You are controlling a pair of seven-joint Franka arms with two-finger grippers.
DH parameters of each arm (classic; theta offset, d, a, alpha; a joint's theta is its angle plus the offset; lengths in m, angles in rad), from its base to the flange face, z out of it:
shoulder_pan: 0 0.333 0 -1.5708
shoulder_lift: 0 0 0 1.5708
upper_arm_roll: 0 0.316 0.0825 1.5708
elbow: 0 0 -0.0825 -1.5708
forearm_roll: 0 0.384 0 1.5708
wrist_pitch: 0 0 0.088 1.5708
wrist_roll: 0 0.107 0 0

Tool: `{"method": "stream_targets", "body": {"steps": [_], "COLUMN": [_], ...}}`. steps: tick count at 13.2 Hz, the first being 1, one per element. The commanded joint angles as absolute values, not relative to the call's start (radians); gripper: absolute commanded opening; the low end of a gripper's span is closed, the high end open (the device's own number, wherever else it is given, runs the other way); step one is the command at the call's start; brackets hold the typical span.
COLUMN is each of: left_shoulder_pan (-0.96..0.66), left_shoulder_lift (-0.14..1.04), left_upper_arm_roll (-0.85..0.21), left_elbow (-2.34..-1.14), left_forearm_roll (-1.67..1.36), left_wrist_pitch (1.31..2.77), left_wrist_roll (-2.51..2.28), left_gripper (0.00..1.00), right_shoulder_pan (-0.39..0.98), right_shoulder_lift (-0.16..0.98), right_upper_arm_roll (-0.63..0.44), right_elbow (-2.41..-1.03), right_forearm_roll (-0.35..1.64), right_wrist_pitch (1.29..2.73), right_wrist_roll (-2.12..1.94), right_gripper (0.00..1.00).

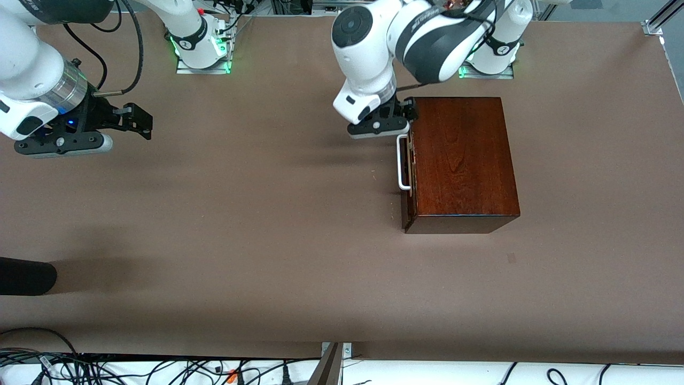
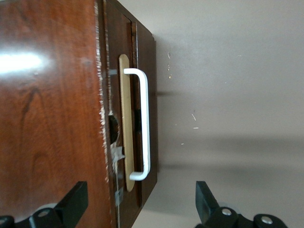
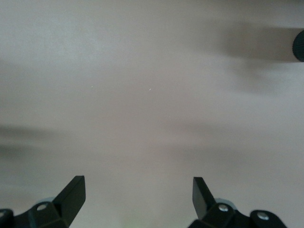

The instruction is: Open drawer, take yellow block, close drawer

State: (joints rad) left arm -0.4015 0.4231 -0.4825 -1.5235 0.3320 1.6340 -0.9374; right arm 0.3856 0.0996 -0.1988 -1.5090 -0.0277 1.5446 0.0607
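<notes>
Drawer shut | left gripper open over its white handle, lining up a pull | right gripper open, waiting over bare table

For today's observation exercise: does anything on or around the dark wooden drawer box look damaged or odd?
Yes. In the left wrist view, the glossy dark mahogany box has a chipped, scuffed pale edge beside the drawer front, with a ragged dark gap next to the white U-shaped bar handle. The open left gripper hangs over that corner.
</notes>
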Motion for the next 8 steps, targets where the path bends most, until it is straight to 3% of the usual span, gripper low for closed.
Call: {"method": "stream_targets", "body": {"steps": [1, 8], "left_shoulder_pan": [-0.408, -0.422], "left_shoulder_lift": [0.472, 0.598], "left_upper_arm_roll": [-0.486, -0.485], "left_elbow": [-1.519, -1.529], "left_forearm_roll": [0.383, 0.482], "left_wrist_pitch": [1.652, 1.723], "left_wrist_roll": [-0.942, -0.942], "left_gripper": [1.0, 1.0], "right_shoulder_pan": [0.39, 0.388], "right_shoulder_lift": [0.1, 0.1], "right_upper_arm_roll": [-0.199, -0.199], "right_elbow": [-1.493, -1.493], "right_forearm_roll": [-0.038, -0.037], "right_wrist_pitch": [1.531, 1.536], "right_wrist_roll": [0.063, 0.063], "right_gripper": [1.0, 1.0]}}
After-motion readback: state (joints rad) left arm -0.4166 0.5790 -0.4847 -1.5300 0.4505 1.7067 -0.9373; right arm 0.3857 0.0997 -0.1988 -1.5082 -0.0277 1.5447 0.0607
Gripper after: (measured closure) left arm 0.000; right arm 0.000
